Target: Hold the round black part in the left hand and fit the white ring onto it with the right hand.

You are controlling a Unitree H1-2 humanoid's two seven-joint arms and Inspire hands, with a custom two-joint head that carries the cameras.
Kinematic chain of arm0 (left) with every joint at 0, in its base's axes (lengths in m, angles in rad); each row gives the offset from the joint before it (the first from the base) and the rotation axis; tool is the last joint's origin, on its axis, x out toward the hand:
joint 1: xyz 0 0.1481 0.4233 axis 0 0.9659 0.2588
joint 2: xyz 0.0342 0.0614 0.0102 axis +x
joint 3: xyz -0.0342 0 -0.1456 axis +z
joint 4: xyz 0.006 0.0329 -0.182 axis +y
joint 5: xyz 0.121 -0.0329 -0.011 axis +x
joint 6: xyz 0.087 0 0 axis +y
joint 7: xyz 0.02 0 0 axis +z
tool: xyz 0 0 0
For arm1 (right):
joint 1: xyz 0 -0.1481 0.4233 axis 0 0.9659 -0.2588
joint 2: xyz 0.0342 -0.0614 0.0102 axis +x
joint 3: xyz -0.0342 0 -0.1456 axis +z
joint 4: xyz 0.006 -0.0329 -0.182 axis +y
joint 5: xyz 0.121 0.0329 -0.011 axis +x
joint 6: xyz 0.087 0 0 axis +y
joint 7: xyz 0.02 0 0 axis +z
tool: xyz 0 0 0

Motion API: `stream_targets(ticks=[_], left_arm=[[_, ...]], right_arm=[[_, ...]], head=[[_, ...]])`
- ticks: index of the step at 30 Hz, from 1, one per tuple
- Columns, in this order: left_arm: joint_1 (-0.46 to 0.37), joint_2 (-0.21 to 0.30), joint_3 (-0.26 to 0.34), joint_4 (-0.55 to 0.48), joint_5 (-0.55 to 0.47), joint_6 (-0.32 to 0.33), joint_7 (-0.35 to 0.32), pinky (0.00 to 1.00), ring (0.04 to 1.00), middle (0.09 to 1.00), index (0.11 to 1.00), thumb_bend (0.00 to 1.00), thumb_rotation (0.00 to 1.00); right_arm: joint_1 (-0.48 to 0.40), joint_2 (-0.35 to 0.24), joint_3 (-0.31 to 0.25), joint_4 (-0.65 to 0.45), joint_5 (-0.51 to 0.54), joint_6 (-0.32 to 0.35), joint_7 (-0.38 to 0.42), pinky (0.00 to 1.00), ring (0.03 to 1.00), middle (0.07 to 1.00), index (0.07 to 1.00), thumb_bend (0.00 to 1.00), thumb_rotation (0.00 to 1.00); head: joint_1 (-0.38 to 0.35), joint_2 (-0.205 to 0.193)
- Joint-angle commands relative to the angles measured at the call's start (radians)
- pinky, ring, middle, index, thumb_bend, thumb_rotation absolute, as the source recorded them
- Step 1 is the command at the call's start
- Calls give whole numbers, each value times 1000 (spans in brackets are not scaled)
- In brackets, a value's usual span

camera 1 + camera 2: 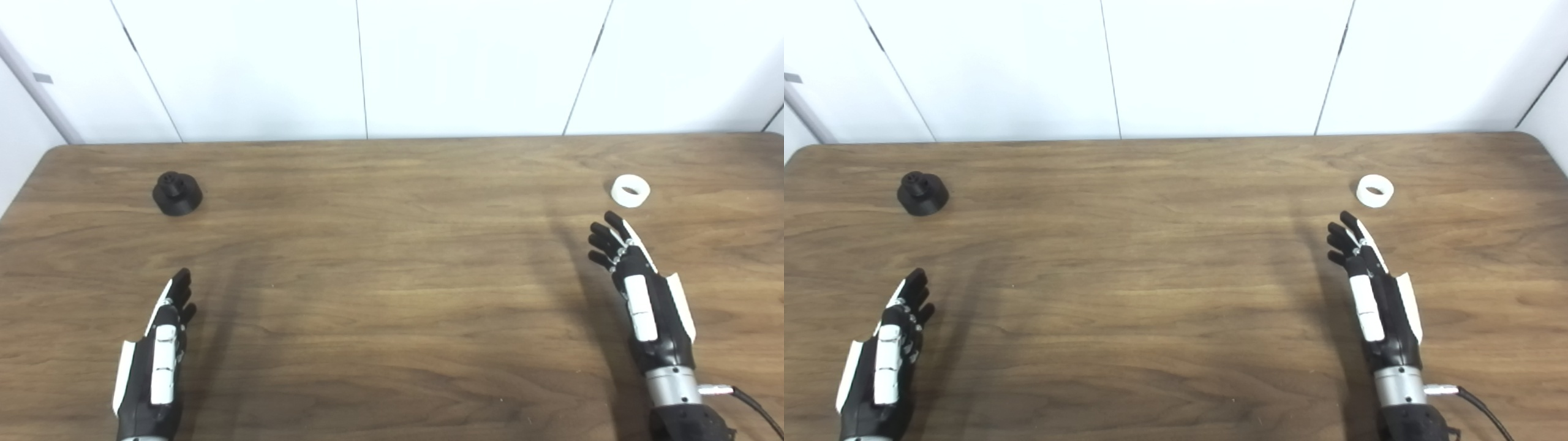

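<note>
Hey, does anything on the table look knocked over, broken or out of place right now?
Nothing stands out. The black part sits upright at far left, the white ring lies flat at far right, and both hands, left and right, are open and empty.

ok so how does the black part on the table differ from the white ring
The round black part is dark, with a wide base and a narrower knob on top; the white ring is pale, smaller and open through its middle. The black part sits far left, well beyond the left hand; the ring sits far right, just past the right hand. Both rest untouched on the table.
</note>
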Motion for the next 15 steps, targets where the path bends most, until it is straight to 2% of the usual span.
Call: stream_targets(ticks=[1, 12, 15], left_arm=[[-5, 13, 1, -2, 10, -15, 0, 1000, 1000, 982, 964, 455, 1000], [-4, 11, 2, 0, 11, -16, 3, 1000, 1000, 983, 966, 461, 1000], [-4, 10, -1, 0, 11, -16, 1, 1000, 1000, 983, 963, 468, 1000]], right_arm=[[34, 28, 17, 44, 13, -15, -7, 836, 870, 881, 919, 544, 1000], [35, 29, 17, 40, 11, -7, -8, 835, 876, 883, 920, 558, 1000], [37, 27, 16, 40, 7, -6, -9, 836, 877, 884, 921, 564, 1000]], head=[[-1, 1], [3, -2], [24, -12]])
